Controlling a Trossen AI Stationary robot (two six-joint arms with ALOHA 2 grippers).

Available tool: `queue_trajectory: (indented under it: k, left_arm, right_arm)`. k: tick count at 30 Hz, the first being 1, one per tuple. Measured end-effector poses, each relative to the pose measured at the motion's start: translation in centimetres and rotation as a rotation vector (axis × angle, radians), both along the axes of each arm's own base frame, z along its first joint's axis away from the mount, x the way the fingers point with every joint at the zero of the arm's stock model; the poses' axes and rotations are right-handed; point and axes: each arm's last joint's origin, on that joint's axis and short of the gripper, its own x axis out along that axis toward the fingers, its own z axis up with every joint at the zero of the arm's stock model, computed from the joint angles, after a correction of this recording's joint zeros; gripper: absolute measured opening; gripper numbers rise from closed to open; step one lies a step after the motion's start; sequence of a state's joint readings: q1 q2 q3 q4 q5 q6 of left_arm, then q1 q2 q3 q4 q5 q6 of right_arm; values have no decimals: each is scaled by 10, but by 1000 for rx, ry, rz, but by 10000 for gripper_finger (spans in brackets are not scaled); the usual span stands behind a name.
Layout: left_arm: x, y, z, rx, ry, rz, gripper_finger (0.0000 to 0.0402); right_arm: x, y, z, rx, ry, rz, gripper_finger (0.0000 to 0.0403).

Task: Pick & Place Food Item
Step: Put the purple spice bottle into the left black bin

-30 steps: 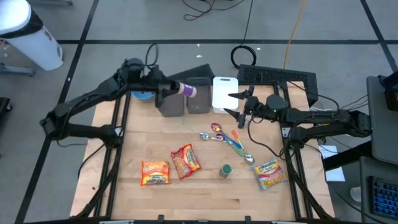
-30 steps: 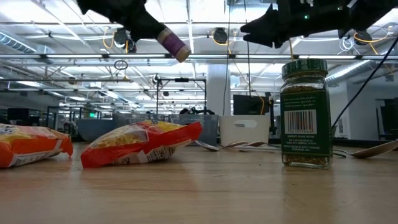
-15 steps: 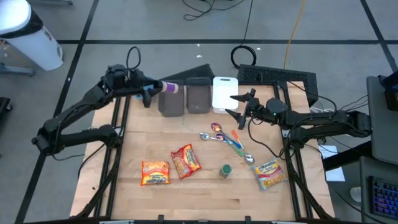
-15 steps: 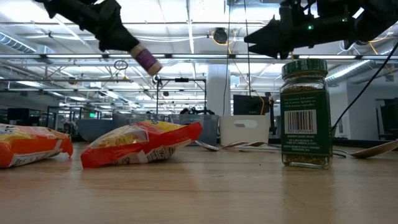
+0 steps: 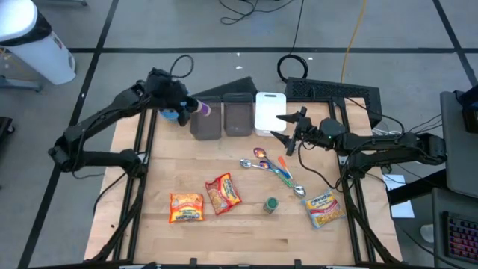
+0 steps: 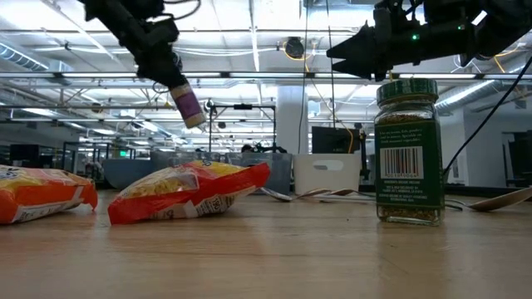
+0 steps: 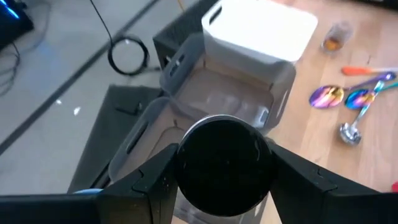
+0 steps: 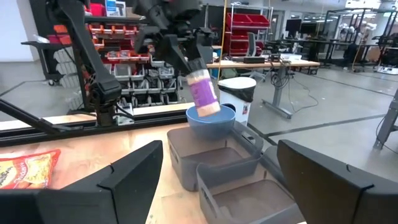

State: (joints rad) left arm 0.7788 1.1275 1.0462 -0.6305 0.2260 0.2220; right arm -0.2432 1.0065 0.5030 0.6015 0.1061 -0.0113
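Note:
My left gripper (image 5: 193, 108) is shut on a small bottle with a purple label (image 5: 204, 110), raised above the left of two grey bins (image 5: 207, 125) at the table's far side. The bottle (image 6: 188, 105) slants steeply downward in the low view and shows before a blue bowl (image 8: 210, 119) in the right wrist view. My right gripper (image 5: 287, 127) hovers open and nearly level beside the white bin (image 5: 269, 112), with nothing between its fingers. My left gripper pinches the bottle's upper end (image 8: 195, 70) between its two fingers, which lie along the bottle and slant down from the table's left. The bottle juts out below the fingertips, lifted clear, its lower end (image 6: 194, 121) toward the bin. Its dark round end (image 7: 225, 165) faces the wrist camera.
A second grey bin (image 5: 238, 114) stands between the left grey bin and the white one. Spoons (image 5: 272, 164) lie mid-table. Two red-orange noodle packs (image 5: 186, 207) (image 5: 222, 193), a green-lidded spice jar (image 5: 270, 205) and a yellow pack (image 5: 325, 208) lie nearer the front.
My left gripper has drawn back toward the table's left with the bottle and tipped downward. The bottle, which pointed almost level toward the right, now slants steeply down over the left grey bin and hangs lower.

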Motion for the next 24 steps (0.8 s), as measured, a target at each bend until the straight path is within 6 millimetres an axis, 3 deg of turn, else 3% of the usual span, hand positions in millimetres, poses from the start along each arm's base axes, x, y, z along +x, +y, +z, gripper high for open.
queue_trajectory:
  k: [10,24]
  left_arm:
    - [39,36,1,-51,161,-39,212]
    - [80,64,-14,-79,355,-68,212]
  right_arm:
    - [0,0,-1,1,5,1,309]
    - [0,0,-1,0,9,1,309]
